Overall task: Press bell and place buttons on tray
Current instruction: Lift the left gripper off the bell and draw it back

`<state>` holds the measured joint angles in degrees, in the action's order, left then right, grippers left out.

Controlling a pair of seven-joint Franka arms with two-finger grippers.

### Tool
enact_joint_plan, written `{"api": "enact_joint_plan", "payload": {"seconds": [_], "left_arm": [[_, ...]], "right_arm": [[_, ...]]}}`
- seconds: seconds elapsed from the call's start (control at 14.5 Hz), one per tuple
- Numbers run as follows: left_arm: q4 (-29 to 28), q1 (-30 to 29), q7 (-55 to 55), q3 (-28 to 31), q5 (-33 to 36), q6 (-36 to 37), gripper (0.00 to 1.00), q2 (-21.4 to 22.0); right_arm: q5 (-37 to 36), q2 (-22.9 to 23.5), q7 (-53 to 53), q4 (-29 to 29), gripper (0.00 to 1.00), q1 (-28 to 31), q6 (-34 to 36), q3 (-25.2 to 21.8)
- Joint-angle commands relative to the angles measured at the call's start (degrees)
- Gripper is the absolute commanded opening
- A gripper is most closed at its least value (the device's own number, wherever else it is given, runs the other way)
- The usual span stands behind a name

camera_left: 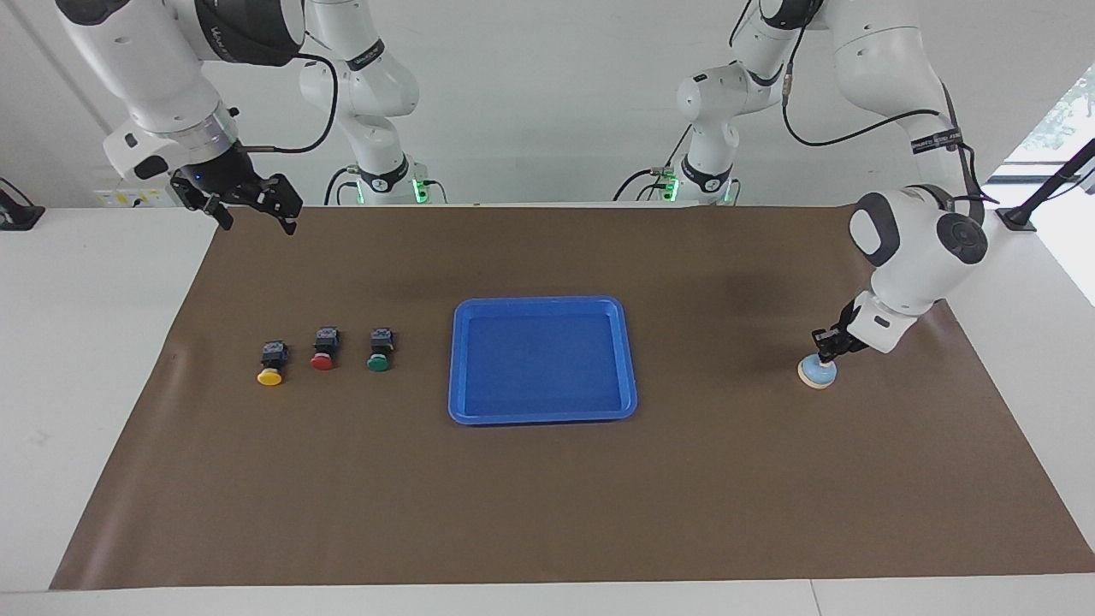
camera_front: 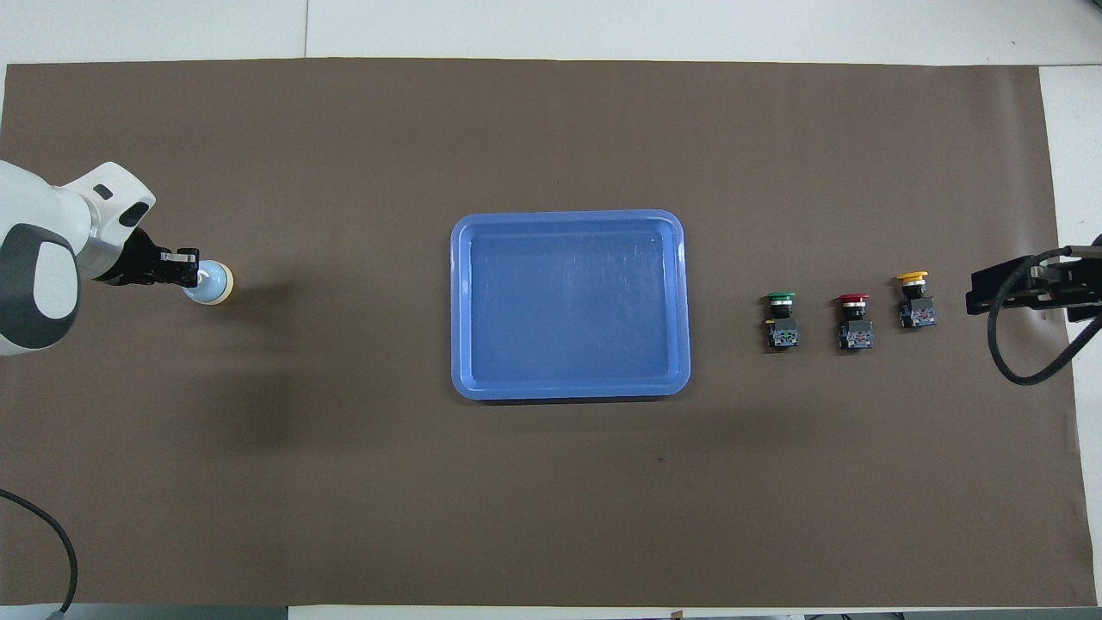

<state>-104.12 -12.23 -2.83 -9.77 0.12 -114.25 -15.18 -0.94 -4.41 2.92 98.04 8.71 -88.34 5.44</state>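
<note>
The light-blue bell (camera_left: 817,373) (camera_front: 215,284) sits on the brown mat toward the left arm's end of the table. My left gripper (camera_left: 826,353) (camera_front: 191,277) is shut, its tips down on the bell's top, hiding the knob. The yellow button (camera_left: 270,364) (camera_front: 914,301), the red button (camera_left: 323,350) (camera_front: 855,322) and the green button (camera_left: 379,350) (camera_front: 781,320) lie in a row toward the right arm's end. The blue tray (camera_left: 632,385) (camera_front: 680,301) lies empty in the middle. My right gripper (camera_left: 255,213) (camera_front: 1003,293) waits open, raised above the mat's edge at the right arm's end.
A brown mat (camera_left: 547,496) covers most of the white table (camera_left: 77,359). A black cable (camera_front: 1024,344) loops down from the right arm. Bare mat lies all around the tray.
</note>
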Motion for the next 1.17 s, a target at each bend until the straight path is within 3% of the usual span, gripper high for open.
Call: {"api": "enact_joint_plan", "payload": {"seconds": [0.0,0.14,0.48,0.69,1.1], "left_arm": [[6.3,2.1,0.2,0.0,1.0,9.2,0.39,1.4],[8.4,3.2,0.5,0.0,1.0,13.2,1.00,3.1],[10.8,5.4,0.4,-0.2,0.2,22.1,1.00,9.9],[12.4,5.2,0.5,-0.6,0.0,27.3,1.00,11.1],[13.8,5.3,0.5,-1.4,-0.2,28.6,1.00,10.8]], "right_arm": [[1.0,-1.3,-0.9,1.5,1.00,0.6,-0.5,0.2],[1.0,-1.3,-0.9,1.5,1.00,0.6,-0.5,0.2],[1.0,-1.3,-0.9,1.5,1.00,0.6,-0.5,0.2],[1.0,-1.3,-0.9,1.5,1.00,0.6,-0.5,0.2],[1.0,-1.3,-0.9,1.5,1.00,0.6,-0.5,0.2]]}}
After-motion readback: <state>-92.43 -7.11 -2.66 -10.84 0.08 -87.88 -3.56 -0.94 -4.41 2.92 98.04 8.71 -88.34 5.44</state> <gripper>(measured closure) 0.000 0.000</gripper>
